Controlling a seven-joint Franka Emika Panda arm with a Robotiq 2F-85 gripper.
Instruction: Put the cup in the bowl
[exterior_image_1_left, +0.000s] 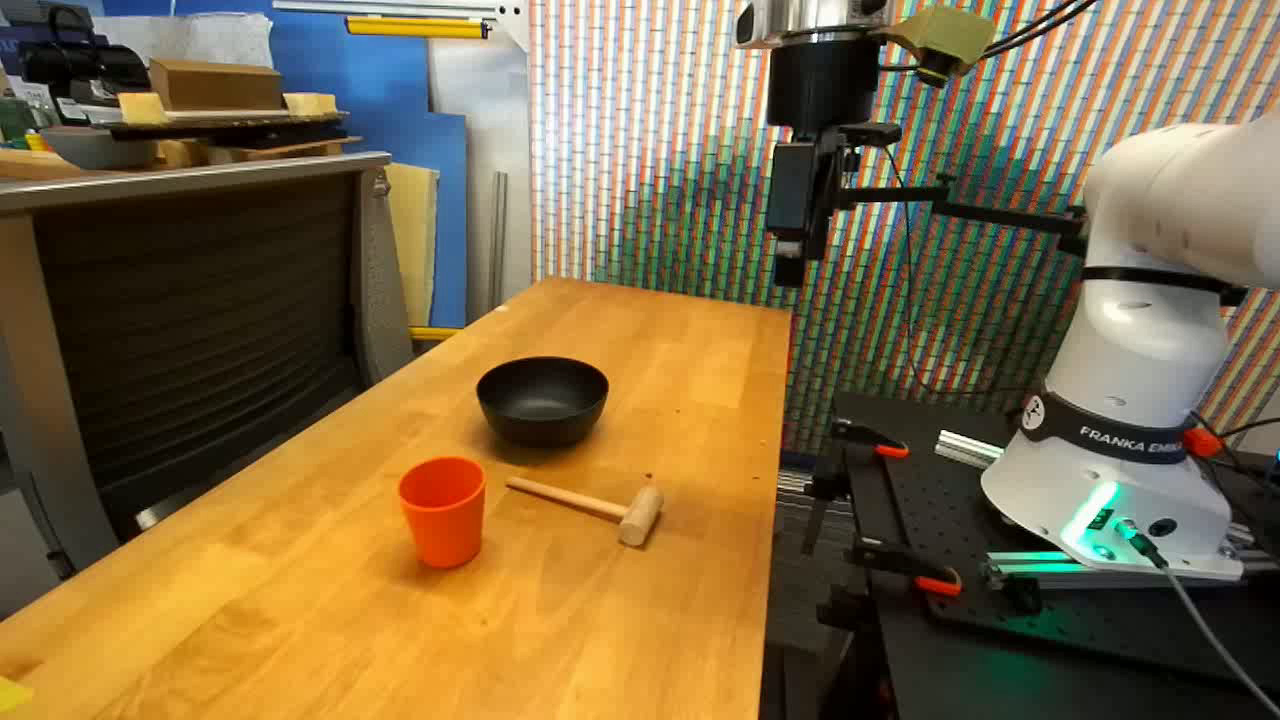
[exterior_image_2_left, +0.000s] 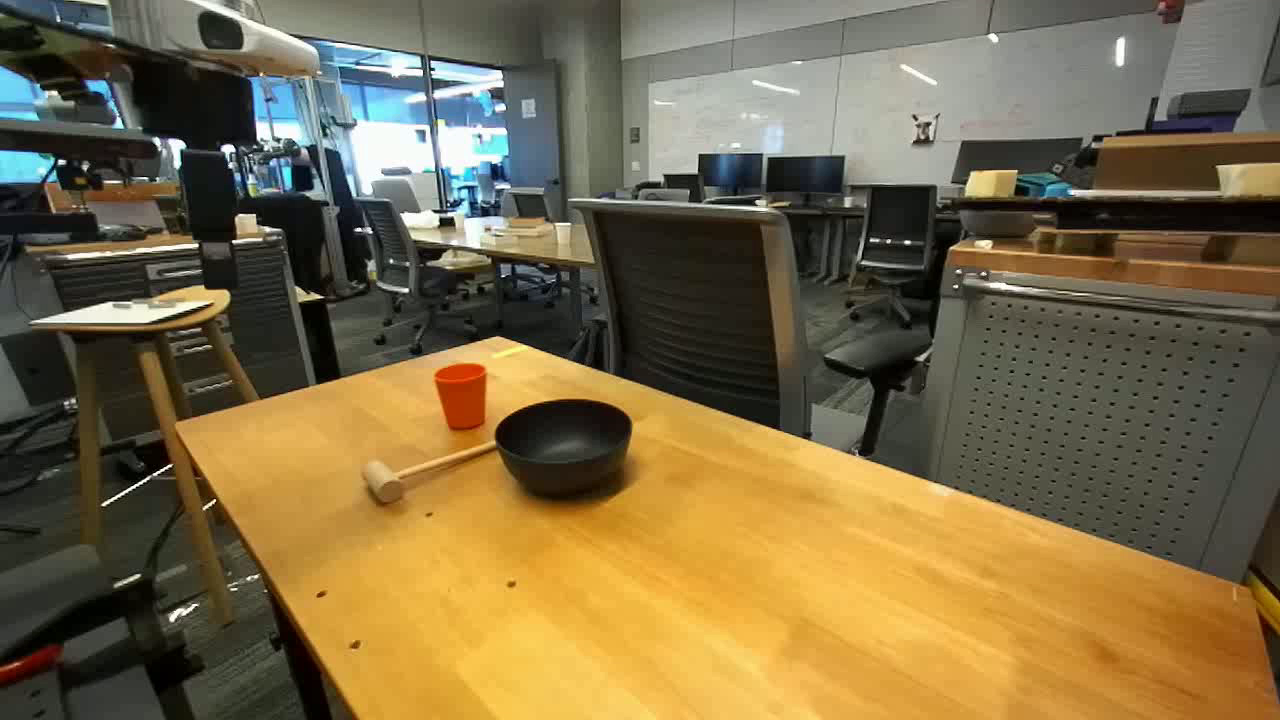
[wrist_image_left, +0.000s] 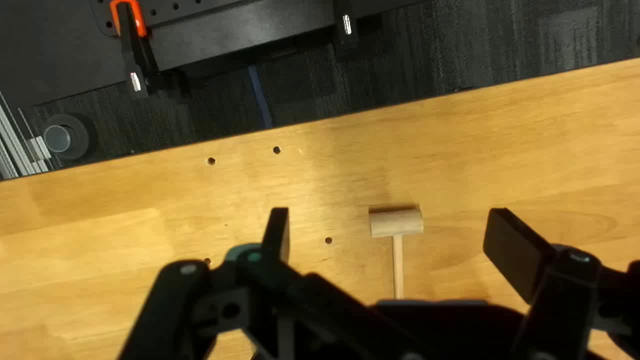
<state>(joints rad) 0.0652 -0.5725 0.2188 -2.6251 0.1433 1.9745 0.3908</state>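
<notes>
The orange-red cup (exterior_image_1_left: 443, 520) stands upright on the wooden table in both exterior views, here too (exterior_image_2_left: 461, 397). The glossy black bowl (exterior_image_1_left: 542, 405) stands upright beside it, apart from the cup, and no contents show in it (exterior_image_2_left: 564, 450). My gripper (exterior_image_1_left: 790, 268) hangs high above the table edge nearest the robot base, away from both; it also shows at the upper left of an exterior view (exterior_image_2_left: 218, 262). In the wrist view the gripper's fingers (wrist_image_left: 389, 212) are wide apart with nothing between them. I cannot make out the cup or bowl in the wrist view.
A small wooden mallet (exterior_image_1_left: 640, 515) lies on the table (exterior_image_1_left: 640, 640) near the cup and bowl; its head shows in the wrist view (wrist_image_left: 396, 223). An office chair (exterior_image_2_left: 700, 310) stands at the table's far long side. Black clamps (wrist_image_left: 132, 55) sit on the robot's base plate.
</notes>
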